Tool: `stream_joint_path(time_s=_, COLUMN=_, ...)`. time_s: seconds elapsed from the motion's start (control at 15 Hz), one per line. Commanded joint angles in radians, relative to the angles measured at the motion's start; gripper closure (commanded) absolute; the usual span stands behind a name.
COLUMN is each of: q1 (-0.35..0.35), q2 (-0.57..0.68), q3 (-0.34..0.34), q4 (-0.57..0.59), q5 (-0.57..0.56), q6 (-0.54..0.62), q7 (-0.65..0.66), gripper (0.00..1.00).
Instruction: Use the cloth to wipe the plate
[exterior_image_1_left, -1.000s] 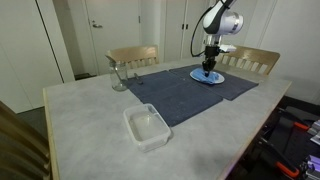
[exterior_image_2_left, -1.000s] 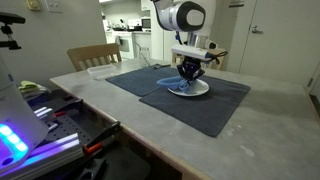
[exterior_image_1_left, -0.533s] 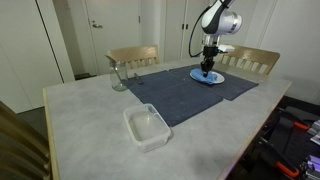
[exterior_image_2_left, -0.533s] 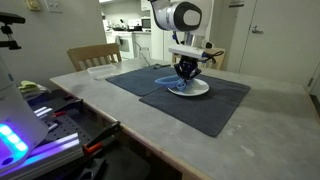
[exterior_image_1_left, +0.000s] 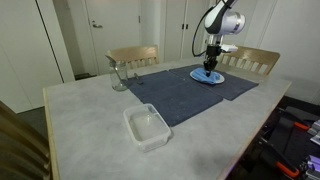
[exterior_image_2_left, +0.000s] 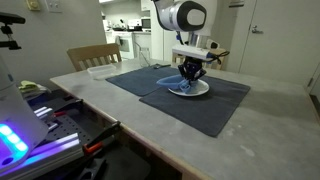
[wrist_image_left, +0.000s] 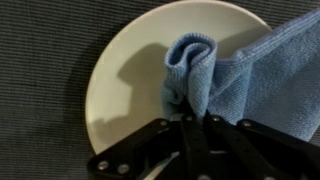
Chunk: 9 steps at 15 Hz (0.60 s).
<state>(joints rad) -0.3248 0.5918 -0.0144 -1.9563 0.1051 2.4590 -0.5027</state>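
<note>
A cream round plate (wrist_image_left: 125, 85) lies on a dark blue mat; it shows in both exterior views (exterior_image_1_left: 200, 79) (exterior_image_2_left: 200, 89). A light blue cloth (wrist_image_left: 230, 80) lies bunched on the plate, trailing off its edge, and also shows in an exterior view (exterior_image_1_left: 214, 76). My gripper (wrist_image_left: 193, 118) is shut on a fold of the cloth and presses it down on the plate. In both exterior views the gripper (exterior_image_1_left: 208, 66) (exterior_image_2_left: 190, 70) stands upright over the plate.
The dark mat (exterior_image_1_left: 175, 95) (exterior_image_2_left: 190, 105) covers the middle of a pale table. A clear plastic tub (exterior_image_1_left: 146, 127) sits near the table's front edge. A glass jar (exterior_image_1_left: 118, 74) stands at the left. Wooden chairs (exterior_image_1_left: 250, 60) (exterior_image_2_left: 92, 56) stand behind the table.
The gripper shifted slightly sideways over the plate and back with the cloth in it. Nothing else moved.
</note>
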Motion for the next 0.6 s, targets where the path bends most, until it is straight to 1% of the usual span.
stream_joint_path(time_s=0.0, q1=-0.035, q2=0.000, q3=-0.015, q4=-0.009, q5=-0.012, q6=0.038, q7=-0.016, gripper=0.98)
stream_joint_path(time_s=0.33, q1=-0.068, q2=0.007, q3=-0.037, q4=0.006, q5=-0.015, q6=0.048, q7=-0.012, gripper=0.98)
stream_joint_path(time_s=0.53, q1=-0.062, q2=0.002, q3=-0.044, q4=0.020, q5=-0.025, q6=0.036, q7=0.007, gripper=0.98)
